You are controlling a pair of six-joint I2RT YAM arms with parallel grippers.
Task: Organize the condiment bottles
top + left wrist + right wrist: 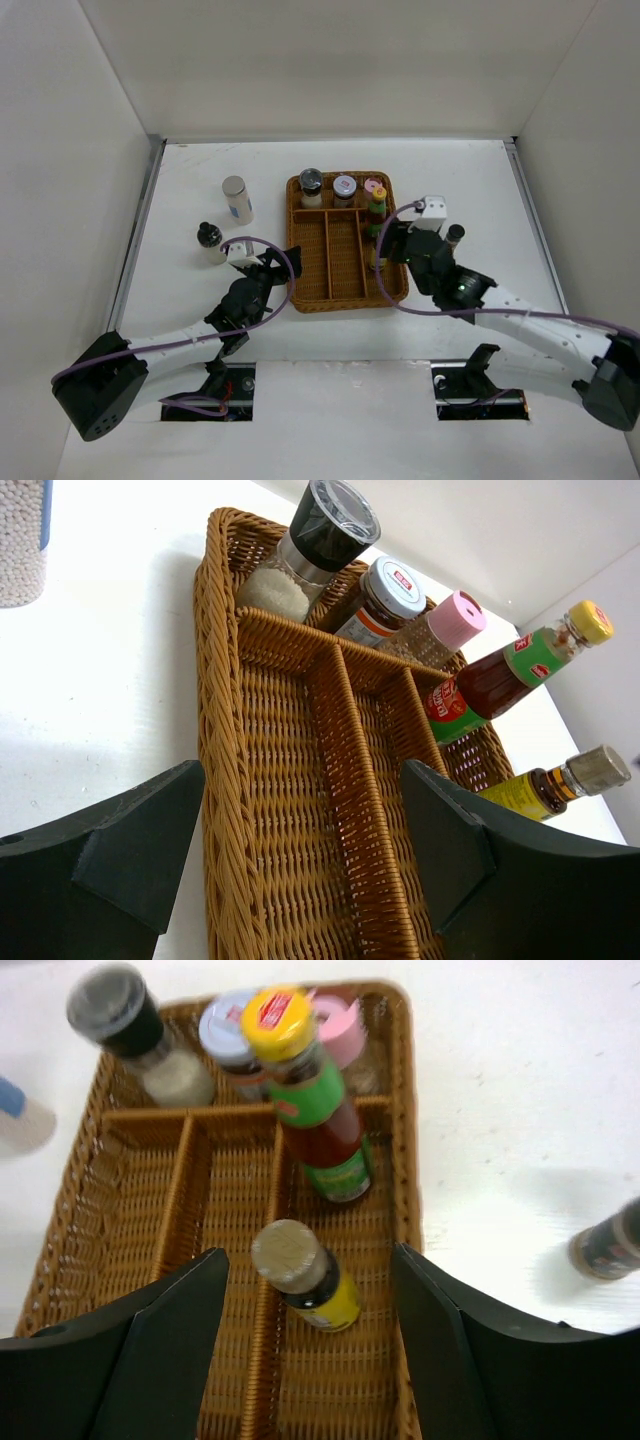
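Back row of jars is blurred in the right wrist view, and the dark bottle [603,1245] on the table at the far right is cut off, label unreadable. From above, the brown yellow-labelled bottle [318,1295] is mostly hidden under the right gripper [307,1253]. Its jaws are spread, with that bottle between them in the right compartment of the wicker tray [405,1110], touching neither finger. The green-labelled bottle [320,1110] is just behind it. The left gripper [302,770] is spread and empty at the tray's left rim. The white cylinder [237,200] is on the table, well apart.
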